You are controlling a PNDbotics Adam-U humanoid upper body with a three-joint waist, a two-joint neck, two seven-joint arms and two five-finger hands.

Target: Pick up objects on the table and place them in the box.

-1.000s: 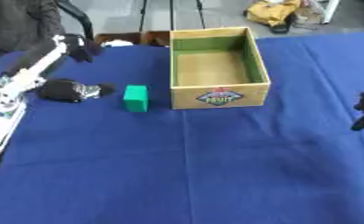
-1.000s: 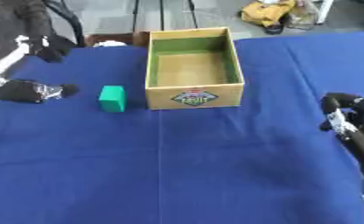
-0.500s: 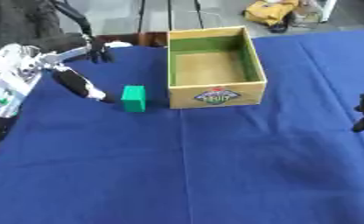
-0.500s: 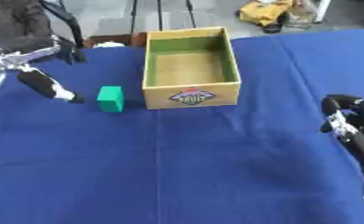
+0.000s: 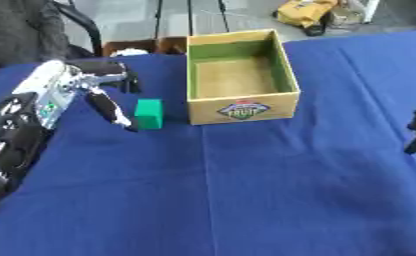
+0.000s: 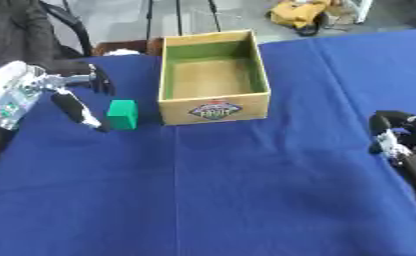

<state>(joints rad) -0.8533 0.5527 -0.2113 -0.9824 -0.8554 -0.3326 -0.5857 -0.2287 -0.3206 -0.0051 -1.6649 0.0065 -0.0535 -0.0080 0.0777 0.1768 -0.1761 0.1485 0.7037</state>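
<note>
A small green block (image 5: 148, 113) stands on the blue table, just left of the open cardboard box (image 5: 240, 107), whose inside shows nothing. My left hand (image 5: 58, 91) is open beside the block's left side. Its thumb (image 5: 109, 111) points at the block and its fingers (image 5: 115, 71) reach over behind it, apart from the block. My right hand (image 6: 397, 139) rests at the right edge with relaxed, bent fingers and holds nothing.
The blue cloth (image 5: 246, 190) covers the table. Beyond its far edge are a dark chair (image 5: 36, 30), a brown carton (image 5: 146, 46), black stand legs and a yellow bundle (image 5: 309, 11) on the floor.
My left hand has swung right and forward, ending beside the green block with thumb and fingers spread. The right hand, block and box have stayed put.
</note>
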